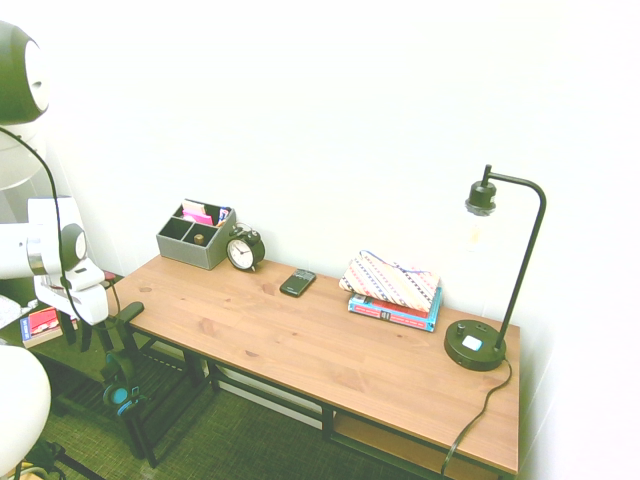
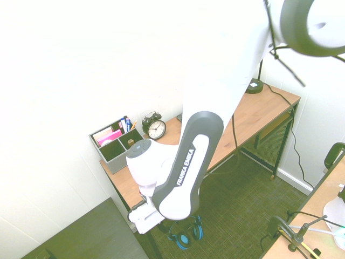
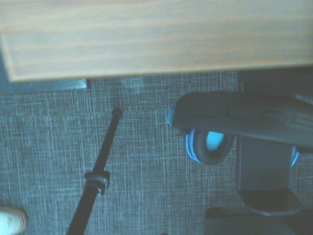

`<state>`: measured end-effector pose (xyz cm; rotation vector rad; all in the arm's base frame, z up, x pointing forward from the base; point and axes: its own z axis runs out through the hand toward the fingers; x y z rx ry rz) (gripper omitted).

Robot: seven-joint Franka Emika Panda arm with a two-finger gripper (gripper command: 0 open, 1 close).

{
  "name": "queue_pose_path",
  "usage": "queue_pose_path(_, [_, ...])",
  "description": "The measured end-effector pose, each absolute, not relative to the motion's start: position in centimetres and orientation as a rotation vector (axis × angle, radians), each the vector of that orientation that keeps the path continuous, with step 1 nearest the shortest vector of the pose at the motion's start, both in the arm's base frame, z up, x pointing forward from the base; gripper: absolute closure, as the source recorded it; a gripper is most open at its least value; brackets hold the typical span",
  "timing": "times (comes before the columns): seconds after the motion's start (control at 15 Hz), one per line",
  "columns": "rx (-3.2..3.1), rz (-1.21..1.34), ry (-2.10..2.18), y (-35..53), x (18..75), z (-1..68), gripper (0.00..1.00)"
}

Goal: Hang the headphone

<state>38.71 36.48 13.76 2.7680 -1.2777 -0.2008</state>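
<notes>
The headphone (image 1: 120, 392) hangs below the left end of the wooden desk (image 1: 330, 350), its black band over a black hanger arm (image 1: 130, 312). Its blue-rimmed ear cups (image 2: 186, 233) dangle well above the dark carpet. In the wrist view one blue-rimmed cup (image 3: 209, 145) shows under the dark hanger arm (image 3: 244, 120), with the desk edge (image 3: 146, 44) beyond it. My gripper (image 1: 85, 338) is just left of the hanger arm and above the headphone. Its dark fingers stand apart with nothing between them. In the second exterior view my own arm hides the fingers.
On the desk stand a grey organizer (image 1: 195, 237), an alarm clock (image 1: 243, 250), a phone (image 1: 297, 283), a patterned pouch on books (image 1: 392, 285) and a black lamp (image 1: 476, 345). A wire shelf (image 1: 170, 380) runs under the desk. A red book (image 1: 40, 322) lies at far left.
</notes>
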Motion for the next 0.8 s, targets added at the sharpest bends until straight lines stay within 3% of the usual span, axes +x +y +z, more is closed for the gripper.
queue_pose_path(0.33, [2.827,-0.108,-1.092,32.7,40.2,27.6,0.00])
queue_pose_path(0.6, [2.877,-0.096,-1.085,22.4,42.7,36.9,0.00])
queue_pose_path(0.8, [2.869,-0.120,-1.101,12.8,41.4,40.9,0.00])
